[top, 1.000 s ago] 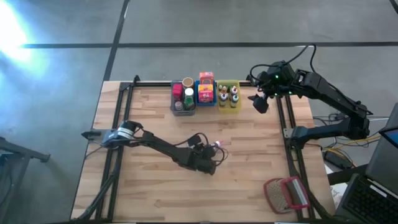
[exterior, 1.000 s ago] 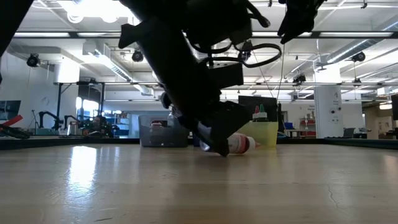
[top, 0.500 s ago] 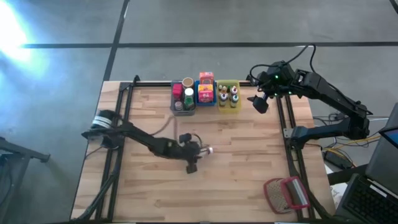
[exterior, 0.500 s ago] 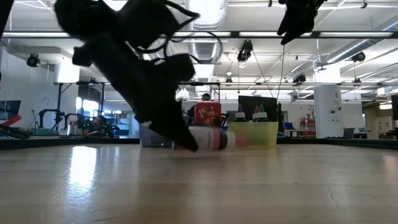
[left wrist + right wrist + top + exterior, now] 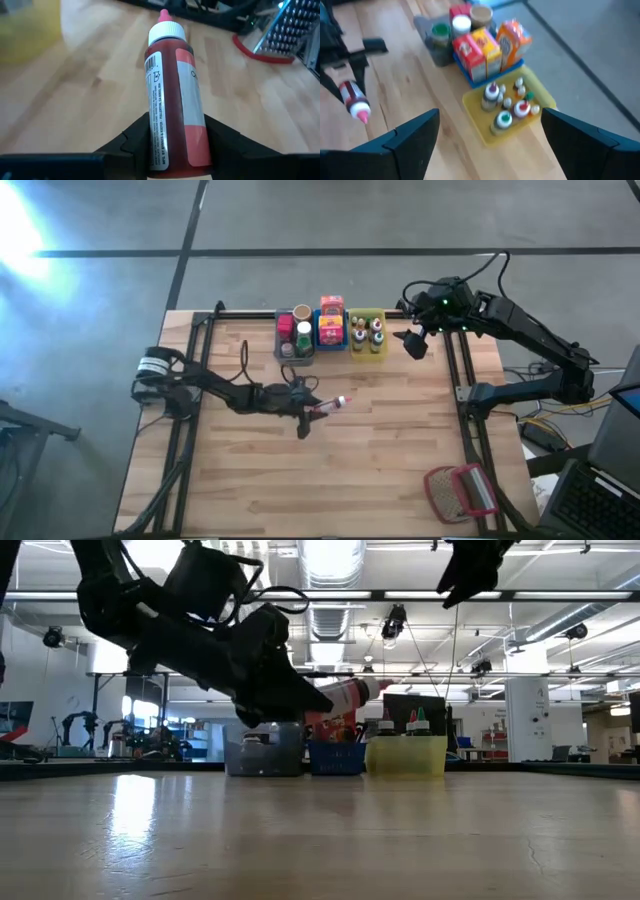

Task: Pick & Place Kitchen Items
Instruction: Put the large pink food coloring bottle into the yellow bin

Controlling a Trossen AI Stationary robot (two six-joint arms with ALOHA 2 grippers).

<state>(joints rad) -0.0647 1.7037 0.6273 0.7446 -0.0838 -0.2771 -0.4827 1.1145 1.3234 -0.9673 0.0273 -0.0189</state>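
A small red bottle [image 5: 172,95] with a white cap and pink tip hangs above the table's middle [image 5: 333,404], with my left gripper [image 5: 312,409] shut on it. In the low view the bottle [image 5: 350,696] is well above the wood. My right gripper [image 5: 414,344] hovers open and high near the far right edge, beside the yellow bin [image 5: 368,336]. Its wrist view looks down on that yellow bin [image 5: 506,118] of tiny coloured-cap bottles. A blue bin [image 5: 332,330] holds boxes and a grey bin [image 5: 295,340] holds jars. My left gripper pinches the bottle's lower body [image 5: 172,147], near its base, between its two fingers [image 5: 134,141]. The fingers come nearly level from the table's left and lie along the bottle. The bottle is lifted clear, lying nearly level with its cap toward the table's right.
The three bins stand in a row at the table's far edge. A red-framed grey mesh object [image 5: 461,491] lies at the near right corner. Bare wood [image 5: 250,480] spreads across the near half of the table.
My left gripper has gone toward the table's left and far edges and risen, tipping from pointing down to nearly level. The red bottle, which lay on the wood, is now lifted clear and has turned with the gripper.
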